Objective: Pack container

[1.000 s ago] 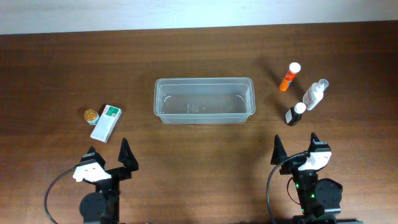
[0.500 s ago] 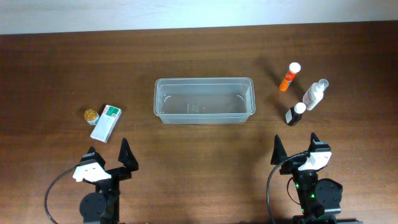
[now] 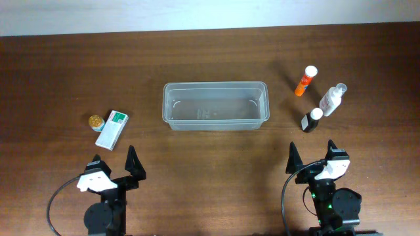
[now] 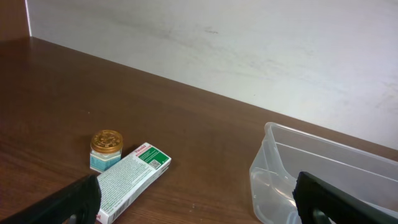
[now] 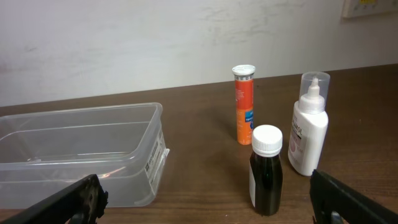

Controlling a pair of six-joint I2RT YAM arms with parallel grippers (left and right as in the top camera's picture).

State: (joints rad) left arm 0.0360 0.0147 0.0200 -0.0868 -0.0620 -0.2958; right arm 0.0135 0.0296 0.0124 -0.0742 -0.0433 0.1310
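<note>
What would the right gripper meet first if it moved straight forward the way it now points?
Most likely the dark bottle, which stands almost directly ahead of the open right gripper. The white bottle and orange tube stand farther back. The exact line is hard to judge.

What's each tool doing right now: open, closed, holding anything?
Left tool: open, holding nothing.
Right tool: open, holding nothing.

One clear bin (image 3: 215,124) in the middle. On the right, three bottles: one orange tube (image 3: 305,80), one white bottle (image 3: 332,99), one dark bottle (image 3: 311,120). On the left, one box (image 3: 111,129) and one small jar (image 3: 96,121).
</note>
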